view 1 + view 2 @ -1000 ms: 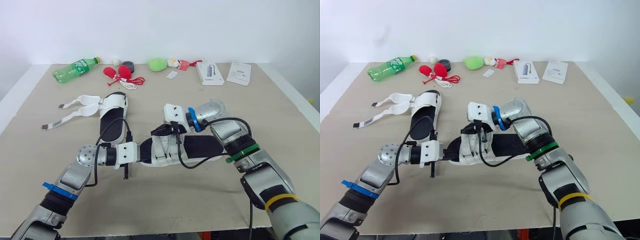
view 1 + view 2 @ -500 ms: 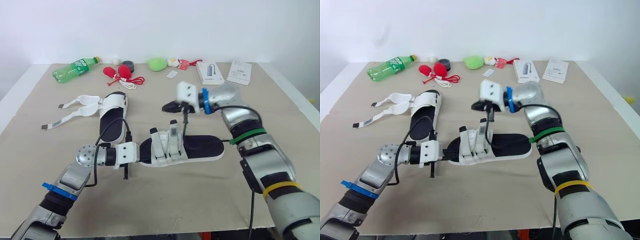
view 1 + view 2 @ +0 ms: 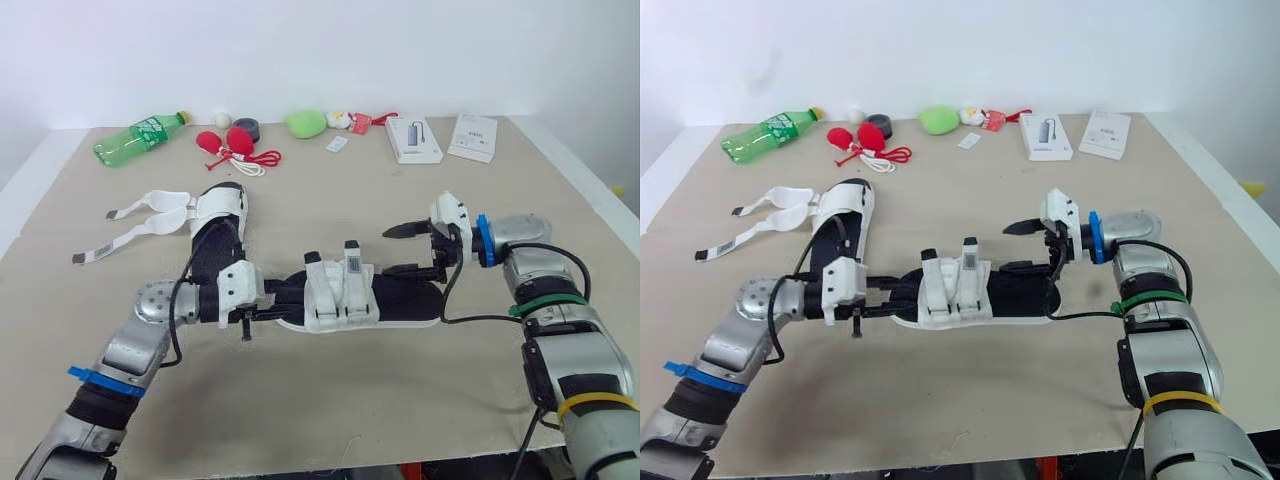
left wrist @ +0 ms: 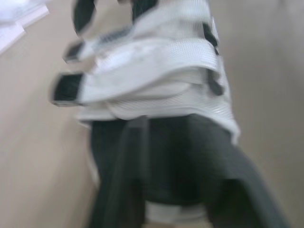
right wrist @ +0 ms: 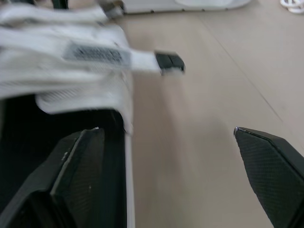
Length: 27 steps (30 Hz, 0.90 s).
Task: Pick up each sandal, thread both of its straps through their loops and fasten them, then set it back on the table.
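Note:
A black-soled sandal with two white straps closed across it lies flat at mid-table. My left gripper is at its left end; in the left wrist view its dark fingers stand slightly apart over the sole, below the straps. My right gripper hovers open over the sandal's right end, one finger above the other, nothing between them. In the right wrist view the fingertips are wide apart beside a strap end. The second sandal lies behind on the left, its loose straps spread out.
Along the table's far edge lie a green bottle, red objects with a cord, a dark tape roll, a green plush, a grey box and a white booklet. Bare tabletop stretches in front of the sandal.
My right gripper let go of the straps, opened wide and swung right to the sandal's far end. The left gripper's fingers parted. The camera has shifted slightly.

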Tool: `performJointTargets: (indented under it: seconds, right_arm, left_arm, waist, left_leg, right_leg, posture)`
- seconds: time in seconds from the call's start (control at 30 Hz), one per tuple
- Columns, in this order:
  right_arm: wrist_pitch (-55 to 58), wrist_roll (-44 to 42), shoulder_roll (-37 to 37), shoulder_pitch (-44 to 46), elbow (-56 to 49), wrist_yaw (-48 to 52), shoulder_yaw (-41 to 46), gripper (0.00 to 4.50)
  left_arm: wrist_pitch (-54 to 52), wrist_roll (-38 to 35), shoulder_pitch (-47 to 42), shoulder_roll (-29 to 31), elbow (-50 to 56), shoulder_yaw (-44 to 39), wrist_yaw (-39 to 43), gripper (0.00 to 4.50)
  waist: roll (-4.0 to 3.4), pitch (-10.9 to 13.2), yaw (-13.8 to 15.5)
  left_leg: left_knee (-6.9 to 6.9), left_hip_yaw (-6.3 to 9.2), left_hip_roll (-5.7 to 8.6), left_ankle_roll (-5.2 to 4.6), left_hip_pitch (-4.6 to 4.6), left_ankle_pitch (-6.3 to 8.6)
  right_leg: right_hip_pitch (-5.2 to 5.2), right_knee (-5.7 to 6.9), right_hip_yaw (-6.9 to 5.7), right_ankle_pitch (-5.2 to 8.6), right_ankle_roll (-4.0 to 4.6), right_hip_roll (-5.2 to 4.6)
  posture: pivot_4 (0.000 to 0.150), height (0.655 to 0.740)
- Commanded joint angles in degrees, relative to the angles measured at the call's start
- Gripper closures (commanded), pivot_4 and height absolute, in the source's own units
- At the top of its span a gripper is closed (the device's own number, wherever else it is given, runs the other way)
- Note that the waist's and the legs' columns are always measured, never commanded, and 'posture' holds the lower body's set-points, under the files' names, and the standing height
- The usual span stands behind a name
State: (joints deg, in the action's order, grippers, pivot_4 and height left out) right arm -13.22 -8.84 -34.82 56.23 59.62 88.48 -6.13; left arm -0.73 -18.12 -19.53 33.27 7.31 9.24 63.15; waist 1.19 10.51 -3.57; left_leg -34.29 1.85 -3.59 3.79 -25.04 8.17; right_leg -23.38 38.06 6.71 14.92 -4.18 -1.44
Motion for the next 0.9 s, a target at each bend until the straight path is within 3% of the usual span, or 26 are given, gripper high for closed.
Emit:
performJointTargets:
  seconds: [0.03, 0.13, 0.17, 0.47, 0.83, 0.9]
  right_arm:
    - [-4.52, 1.05, -0.1, 2.12, 2.36, 0.41, 1.43, 0.0]
    - [-7.61, 2.13, 0.43, 2.15, 4.11, -0.13, 1.3, 0.0]
    - [-8.77, 2.18, 0.91, 2.18, 4.45, -0.57, 1.57, 0.0]
    - [-13.84, 1.86, 6.96, 2.47, 5.18, 0.78, 1.85, 0.0]
    - [-11.99, -0.53, 9.53, 1.01, 3.19, 4.02, 0.8, 0.0]
    - [-10.93, -1.29, 9.55, 0.79, 2.87, 4.02, 0.03, 0.57]
  left_arm:
    - [-1.54, -2.76, 1.41, 2.31, 4.98, -2.8, 0.84, 1.43]
    - [-2.06, -3.52, 2.76, 4.05, 7.19, -3.75, 1.38, 0.14]
    - [-2.24, -3.62, 3.22, 4.42, 7.86, -3.89, 1.38, 0.06]
    - [-2.91, -3.18, 5.88, 4.98, 11.18, -3.62, 0.95, 0.06]
    - [-2.84, -2.02, 7.57, 4.99, 12.72, -3.49, -0.24, 0.06]
    - [-2.94, -1.92, 7.81, 4.96, 13.16, -3.51, -0.55, 0.0]
  waist:
    - [0.01, 0.01, -0.21]
    - [0.03, 0.02, -0.54]
    - [0.02, 0.03, -0.57]
    - [0.02, 0.04, -0.77]
    - [0.01, 0.04, -0.78]
    - [0.01, 0.04, -0.78]
  left_leg:
    - [0.01, 0.0, 0.0, 0.0, 0.0, 0.0]
    - [0.03, 0.03, 0.0, -0.01, 0.0, 0.01]
    - [0.03, 0.03, 0.0, 0.0, 0.0, 0.01]
    - [0.0, 0.05, 0.0, 0.01, 0.01, 0.0]
    - [0.0, 0.07, 0.0, 0.01, 0.02, 0.0]
    - [0.0, 0.07, 0.0, 0.01, 0.02, 0.0]
  right_leg:
    - [0.0, 0.0, 0.0, 0.01, -0.01, 0.0]
    - [0.02, 0.0, -0.01, 0.04, -0.02, 0.01]
    - [0.02, 0.0, -0.01, 0.04, -0.02, 0.0]
    - [0.04, 0.02, -0.01, 0.0, -0.01, 0.01]
    - [0.05, 0.04, -0.01, 0.0, -0.01, 0.03]
    - [0.05, 0.04, -0.02, 0.0, -0.01, 0.03]
  posture:
    - [0.15, 0.74]
    - [0.15, 0.74]
    - [0.15, 0.74]
    - [0.15, 0.74]
    - [0.15, 0.74]
    - [0.15, 0.74]
